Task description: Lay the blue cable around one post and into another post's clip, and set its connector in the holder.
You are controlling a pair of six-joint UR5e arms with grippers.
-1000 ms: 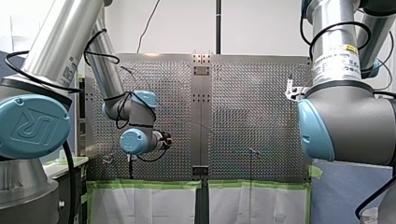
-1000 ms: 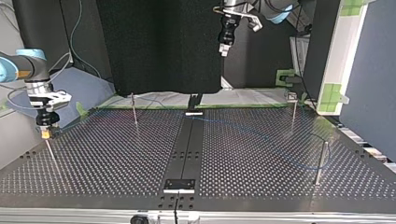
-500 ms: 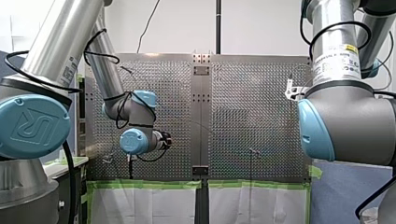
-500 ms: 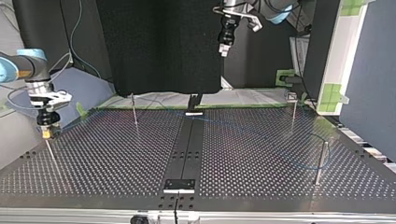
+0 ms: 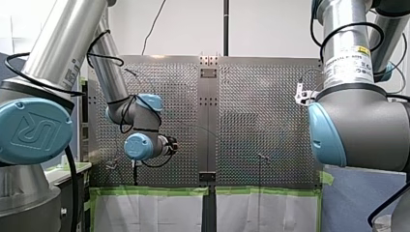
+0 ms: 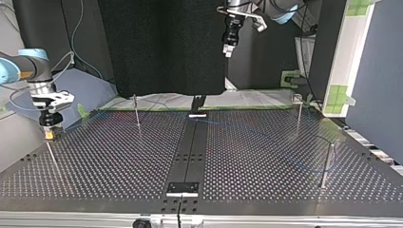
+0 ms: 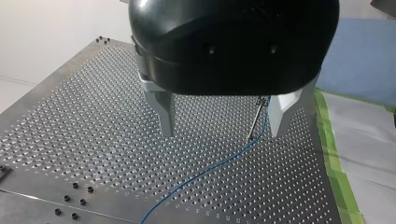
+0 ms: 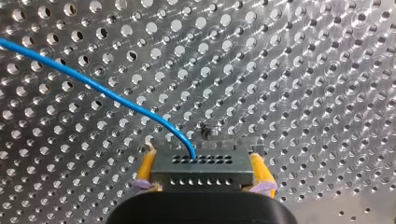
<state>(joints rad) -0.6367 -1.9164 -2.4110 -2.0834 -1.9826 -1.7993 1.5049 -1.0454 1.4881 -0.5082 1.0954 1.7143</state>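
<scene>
In the right wrist view my right gripper [image 8: 203,176] is shut on the grey connector [image 8: 202,169], held between its yellow pads [image 8: 145,169]. The blue cable [image 8: 100,88] leaves the connector's top and runs off over the perforated plate. At the top view's left, this gripper [image 6: 49,134] hangs just above a thin post [image 6: 52,157]. My left gripper [image 7: 222,126] is open and holds nothing, high above the table [image 6: 228,47]. Ahead of its fingers the cable [image 7: 205,171] bends around a slim post [image 7: 254,122].
Three more posts stand on the plate: one far left of centre [image 6: 137,113], one at the far right [image 6: 298,115] and one at the near right [image 6: 326,165]. A dark centre strip [image 6: 190,152] carries small white-edged fixtures at its far end [image 6: 197,114] and near end [image 6: 182,189].
In the top view my right gripper, with the connector, has stayed almost still over the post. My left arm has stayed still.
</scene>
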